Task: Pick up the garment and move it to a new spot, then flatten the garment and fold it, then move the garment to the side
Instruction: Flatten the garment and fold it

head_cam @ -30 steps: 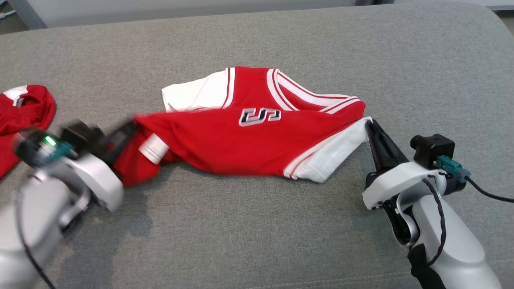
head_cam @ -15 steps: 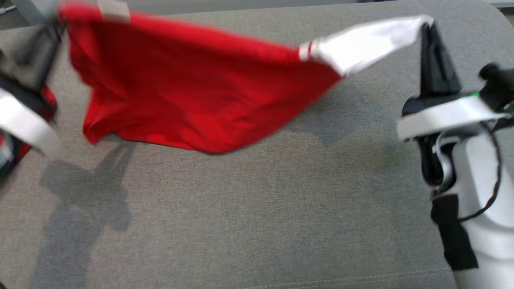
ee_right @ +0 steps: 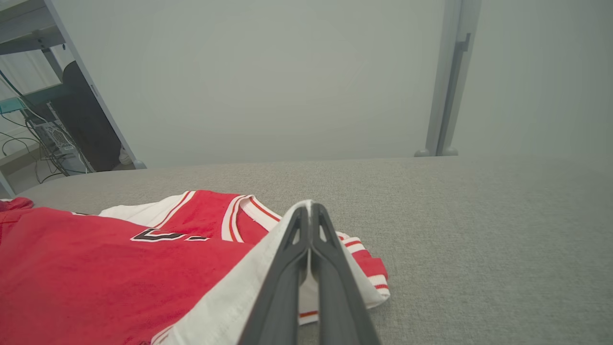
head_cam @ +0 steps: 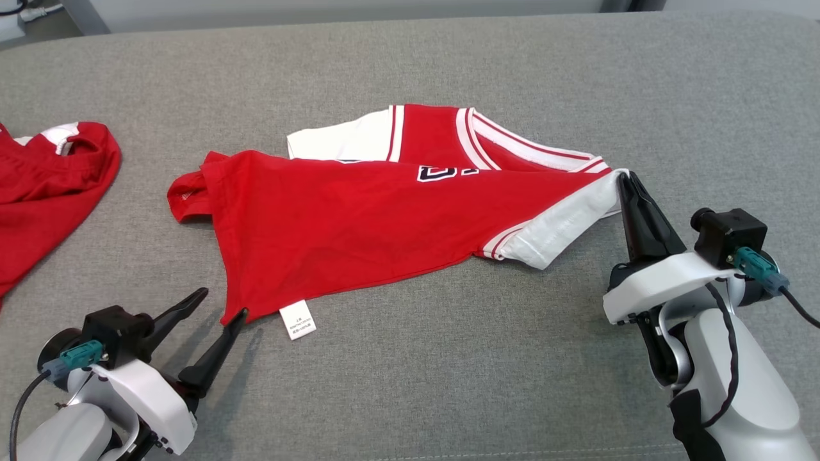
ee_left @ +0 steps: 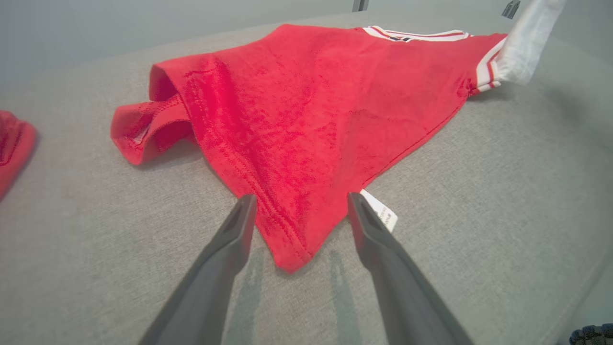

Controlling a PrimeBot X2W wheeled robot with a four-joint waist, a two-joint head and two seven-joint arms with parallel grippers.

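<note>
The garment (head_cam: 359, 211) is a red jersey with white sleeves and striped trim, lying folded over itself on the grey surface, the number on its folded-over red panel cut off by the fold. At the lower left my left gripper (head_cam: 221, 304) is open, its fingers straddling the garment's bottom corner (ee_left: 292, 249) beside a white care label (head_cam: 297, 319). My right gripper (head_cam: 624, 179) is shut on the white sleeve's (ee_right: 287, 230) edge at the right, and the sleeve drapes over its fingers (ee_right: 306, 268).
A second red garment (head_cam: 45, 186) lies at the left edge of the grey padded surface (head_cam: 448, 358). Beyond the far edge stand a pale wall, a metal post (ee_right: 448, 76) and a desk frame with cables (ee_right: 43, 129).
Both arms swung the garment up and laid it back down, folded over. My left gripper has opened and let go of the bottom corner; the right stays shut on the sleeve.
</note>
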